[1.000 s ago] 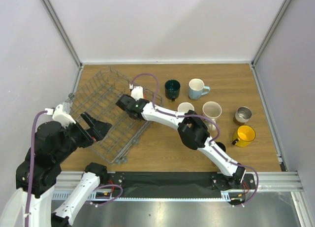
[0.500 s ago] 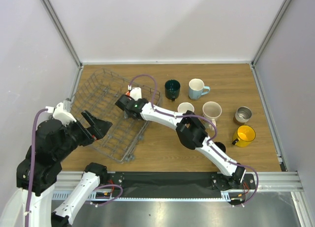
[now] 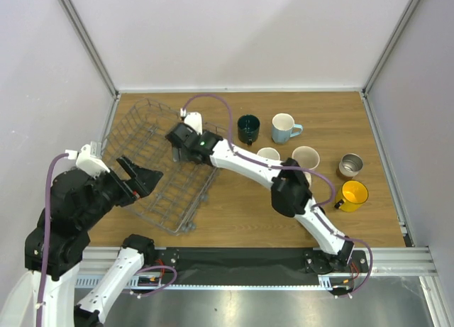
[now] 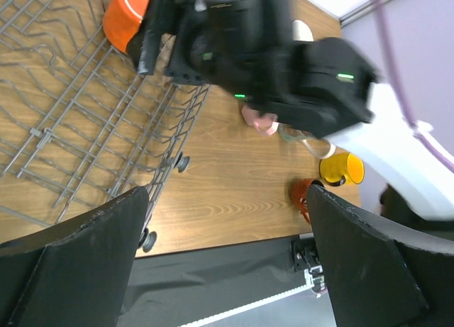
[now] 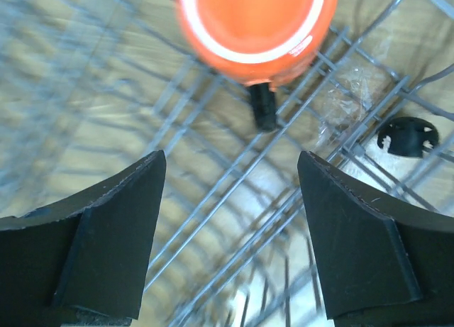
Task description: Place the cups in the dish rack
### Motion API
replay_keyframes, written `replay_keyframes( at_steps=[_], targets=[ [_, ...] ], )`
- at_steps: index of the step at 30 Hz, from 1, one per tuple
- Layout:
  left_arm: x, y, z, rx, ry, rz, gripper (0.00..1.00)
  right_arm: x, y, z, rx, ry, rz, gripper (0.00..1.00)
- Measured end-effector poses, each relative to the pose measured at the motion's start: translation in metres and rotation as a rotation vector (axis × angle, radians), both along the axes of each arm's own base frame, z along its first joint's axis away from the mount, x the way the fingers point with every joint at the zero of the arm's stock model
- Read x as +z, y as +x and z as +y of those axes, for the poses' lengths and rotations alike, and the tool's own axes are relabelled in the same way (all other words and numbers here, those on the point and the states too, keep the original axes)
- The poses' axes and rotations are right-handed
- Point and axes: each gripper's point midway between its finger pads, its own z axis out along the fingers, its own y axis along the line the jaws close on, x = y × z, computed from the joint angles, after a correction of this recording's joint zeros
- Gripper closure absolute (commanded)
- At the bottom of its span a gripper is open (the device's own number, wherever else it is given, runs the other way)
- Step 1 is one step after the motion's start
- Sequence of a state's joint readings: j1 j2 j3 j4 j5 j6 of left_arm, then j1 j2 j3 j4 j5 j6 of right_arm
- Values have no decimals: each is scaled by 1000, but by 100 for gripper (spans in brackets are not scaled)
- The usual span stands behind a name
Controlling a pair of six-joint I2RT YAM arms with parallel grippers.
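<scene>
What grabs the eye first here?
The right arm reaches far across, its fingers open over the dish rack at left, an orange mug among the wires just beyond them. Other mugs sit loose at right, the yellow mug brightest.

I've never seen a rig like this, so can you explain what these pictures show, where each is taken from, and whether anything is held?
Two robot arms are bolted to a wooden table, each ending in a two-finger gripper. The wide picture looks down from above; the other two come from cameras on the wrists. The right gripper is open over a wire dish rack, with an orange mug just beyond its fingers, not gripped. The left gripper hangs open and empty by the rack. Other mugs are on the table, including a dark green mug and a yellow mug.
</scene>
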State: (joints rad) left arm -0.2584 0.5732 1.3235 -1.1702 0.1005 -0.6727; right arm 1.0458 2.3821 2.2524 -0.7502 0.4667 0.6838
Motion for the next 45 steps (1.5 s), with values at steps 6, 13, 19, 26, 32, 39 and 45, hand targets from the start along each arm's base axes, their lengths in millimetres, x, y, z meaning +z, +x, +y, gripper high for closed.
replay_keyframes(
  at_steps=[6,13,19,26,32,39,45],
  targets=[
    [6,10,-3,-1,-6,-21,1,86,-3,-9,31,117,-66,25],
    [-4,31,-16,-41,-18,6,3,169,28,-104,8,125,-88,35],
    [-25,47,-30,-87,-32,77,4,181,44,-251,-169,22,-27,47],
    [-25,52,-41,-136,-60,75,4,150,-4,-291,-154,-27,143,50],
    [-24,52,-44,-149,-74,75,4,104,-22,-300,-175,-72,277,58],
    [-33,50,-45,-150,-80,96,4,75,-27,-314,-242,-65,365,49],
    [-36,48,-47,-159,-91,110,3,56,-29,-313,-284,-47,399,49]
  ],
)
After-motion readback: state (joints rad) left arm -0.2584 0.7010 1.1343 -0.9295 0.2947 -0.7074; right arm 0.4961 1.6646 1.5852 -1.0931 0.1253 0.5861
